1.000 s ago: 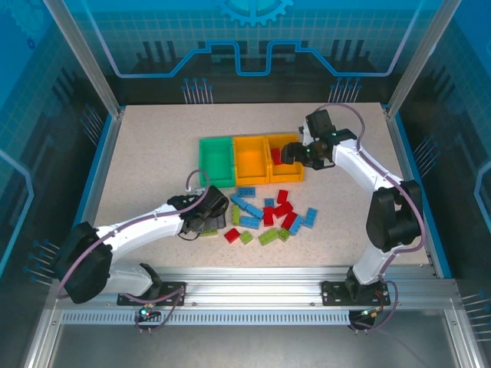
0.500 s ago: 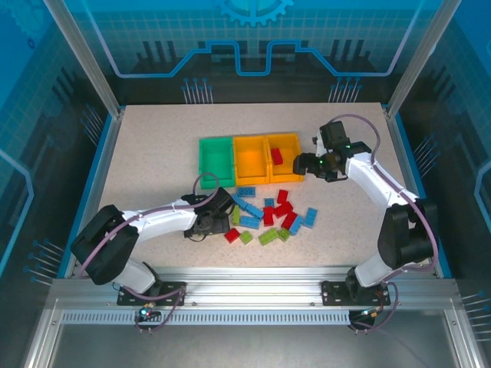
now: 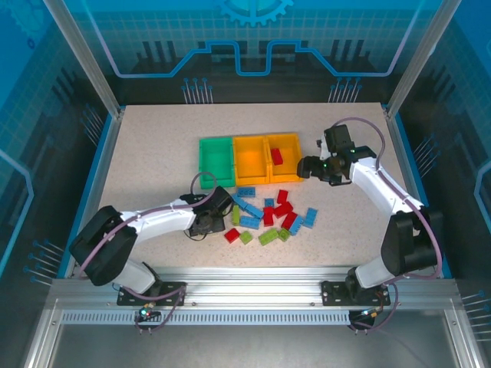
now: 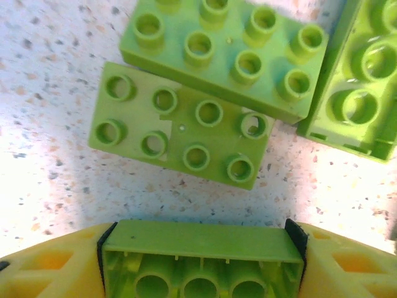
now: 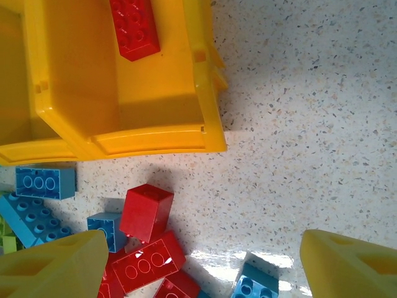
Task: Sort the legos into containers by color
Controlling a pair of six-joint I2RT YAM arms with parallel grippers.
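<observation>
My left gripper [image 4: 200,251] is shut on a lime green lego [image 4: 198,239], end to end between the pads, hollow underside towards the camera. Just beyond it two more green legos [image 4: 183,131] lie studs up on the table, with another [image 4: 356,93] at the right. In the top view the left gripper [image 3: 207,220] sits at the left edge of the pile of legos [image 3: 270,215]. The containers are a green bin [image 3: 217,159] and two orange bins [image 3: 251,159]. The right orange bin [image 5: 155,133] holds a red lego [image 5: 134,28]. My right gripper [image 5: 201,264] hangs open over bare table beside red legos [image 5: 146,211].
Blue legos [image 5: 44,182] lie below the orange bin's near wall, and another blue lego [image 5: 257,285] lies on the table, seen between the right fingers. Open table stretches right of the bins [image 3: 360,138] and left of the pile [image 3: 146,169].
The left gripper has closed on the green lego. The right gripper has drawn back from over the right orange bin, towards the right and nearer; a red lego now lies in that bin.
</observation>
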